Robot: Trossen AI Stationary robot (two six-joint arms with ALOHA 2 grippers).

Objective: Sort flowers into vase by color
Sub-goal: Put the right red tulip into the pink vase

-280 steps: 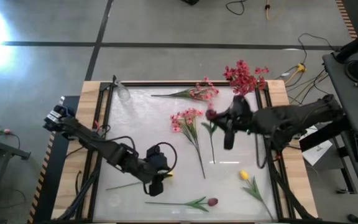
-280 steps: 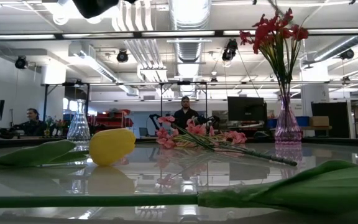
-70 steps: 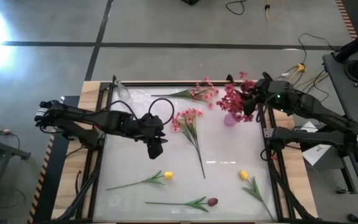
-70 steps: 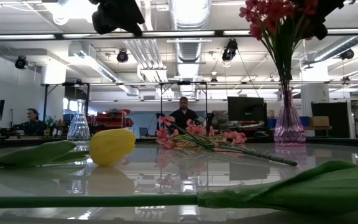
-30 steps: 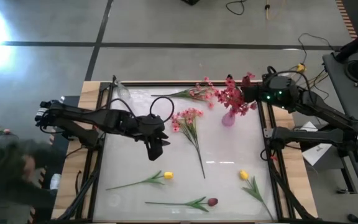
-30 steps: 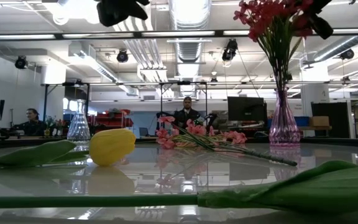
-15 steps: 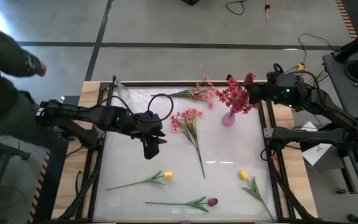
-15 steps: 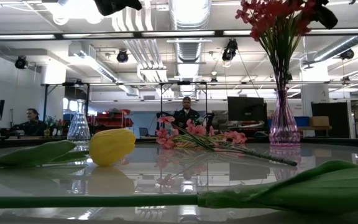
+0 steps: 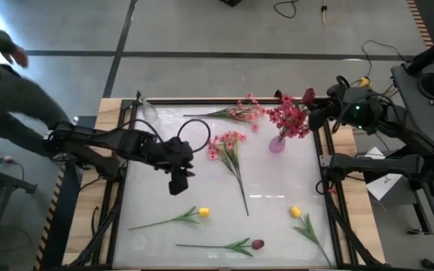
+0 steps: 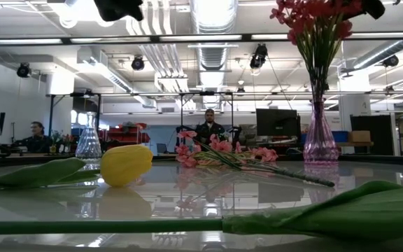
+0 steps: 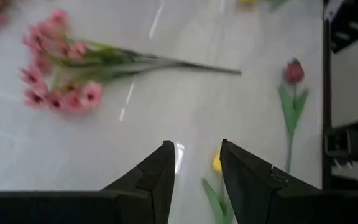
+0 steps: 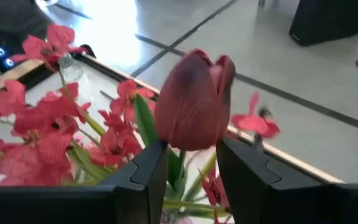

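My right gripper (image 12: 188, 146) is open around a dark maroon tulip (image 12: 194, 102). It stands high over the table's far right corner (image 9: 319, 111), beside the red sprays (image 9: 288, 117) that stand in the pink vase (image 9: 277, 143). My left gripper (image 11: 197, 155) hangs open over the left middle of the table (image 9: 177, 184), nothing between its fingers. Flat on the table lie two pink sprays (image 9: 228, 147) (image 9: 239, 113), two yellow tulips (image 9: 202, 213) (image 9: 295, 211) and another maroon tulip (image 9: 257, 244). My right gripper has the tulip's stem loose just under the bud (image 12: 180, 158) between its two fingers. The fingers come from the table's right side, slanting a little downward. The bud stands upright above the fingertips, its stem in the vase; the fingers hide the lower stem.
A clear vase (image 9: 149, 111) stands at the far left corner. A person's sleeve (image 9: 13, 83) reaches in by the table's left edge, near the left arm's base. People sit in the room behind the table (image 10: 208, 129).
My right gripper has drawn back toward the table's right edge and risen a little, rolling about its own axis, having let go of the maroon tulip. The bud is still among the red sprays. A person has come in at the left edge.
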